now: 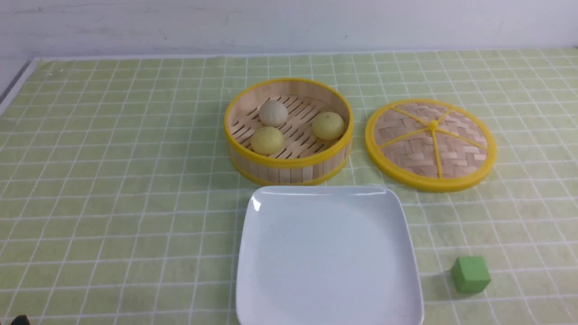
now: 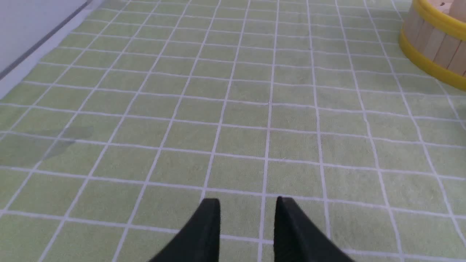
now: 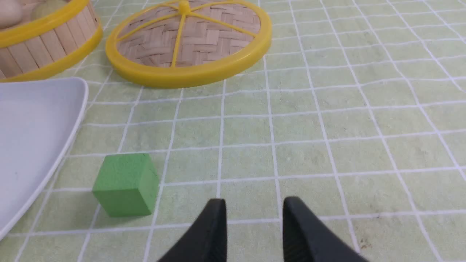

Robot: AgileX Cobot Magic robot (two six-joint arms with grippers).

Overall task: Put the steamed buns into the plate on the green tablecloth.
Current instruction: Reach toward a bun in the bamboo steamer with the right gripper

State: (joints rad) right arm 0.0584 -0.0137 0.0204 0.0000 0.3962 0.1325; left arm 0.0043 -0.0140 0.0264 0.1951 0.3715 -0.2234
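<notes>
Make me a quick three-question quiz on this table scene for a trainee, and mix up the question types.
1. True or false: the plate holds no steamed buns yet.
2. Multiple choice: the woven lid lies A) on the green tablecloth, to the right of the bamboo steamer; B) on top of the steamer; C) on the plate.
3. Fill in: the left gripper and the right gripper both stand ___, holding nothing.

Key: 1 true; 2 A; 3 open.
</notes>
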